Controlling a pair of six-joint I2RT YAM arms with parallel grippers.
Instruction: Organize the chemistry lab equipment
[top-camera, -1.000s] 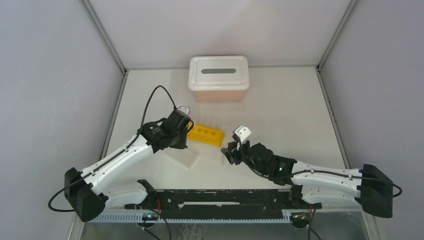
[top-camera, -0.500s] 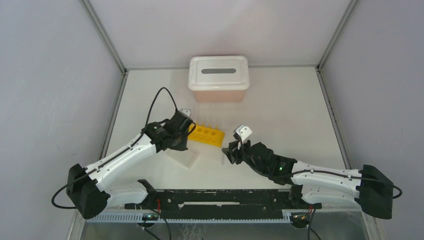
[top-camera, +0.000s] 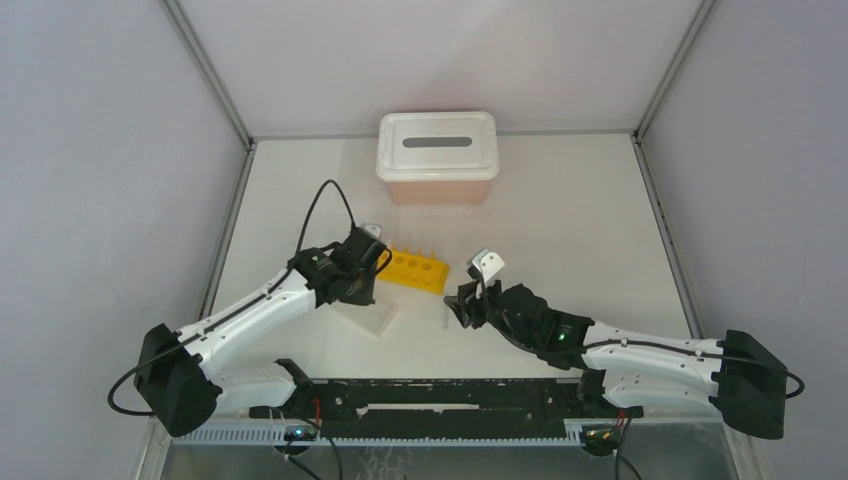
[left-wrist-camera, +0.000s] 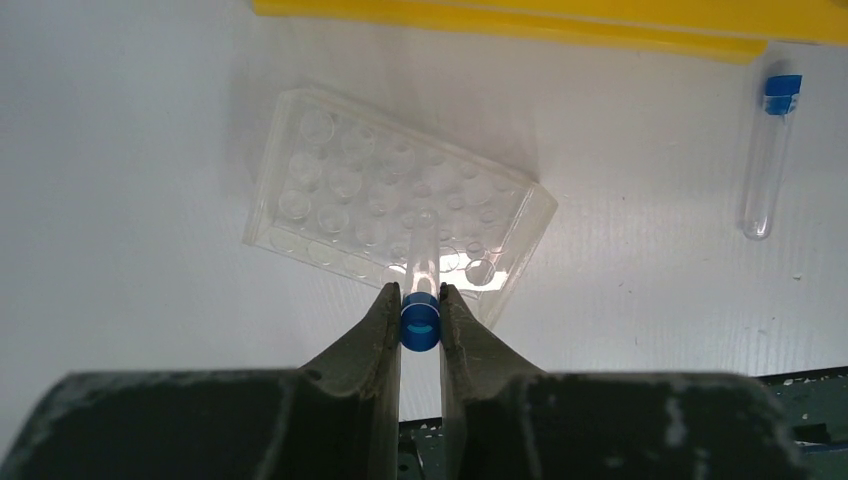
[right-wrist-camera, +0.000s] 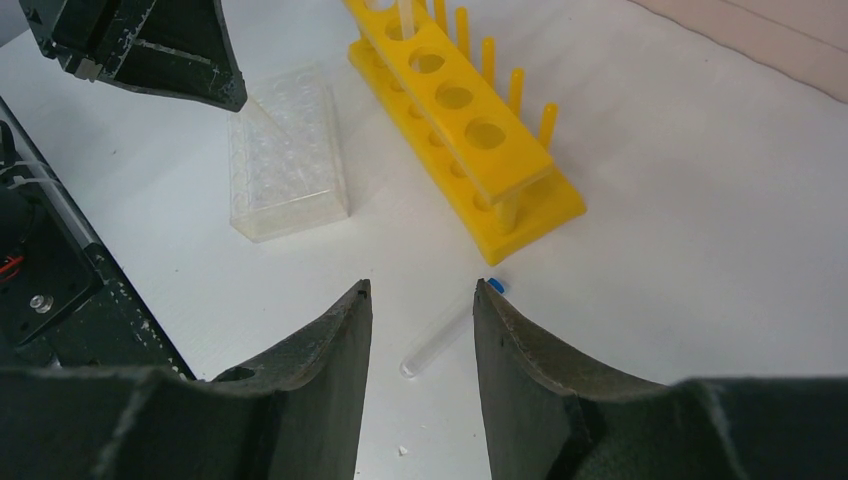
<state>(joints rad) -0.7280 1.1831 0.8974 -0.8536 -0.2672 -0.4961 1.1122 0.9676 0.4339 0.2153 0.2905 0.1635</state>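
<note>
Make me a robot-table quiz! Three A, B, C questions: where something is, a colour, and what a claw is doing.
1. Where is the loose tube?
A) up in the air
B) flat on the table, below the right gripper
C) standing upright

2. What colour is the tube rack?
A) yellow
B) green
C) red

3. What is the left gripper doing?
A) open and empty
B) out of sight
C) shut on a blue-capped tube

Answers:
1 B, the right wrist view shows it below the open jaws.
2 A, it is bright yellow.
3 C, it pinches the blue cap over the well plate.
</note>
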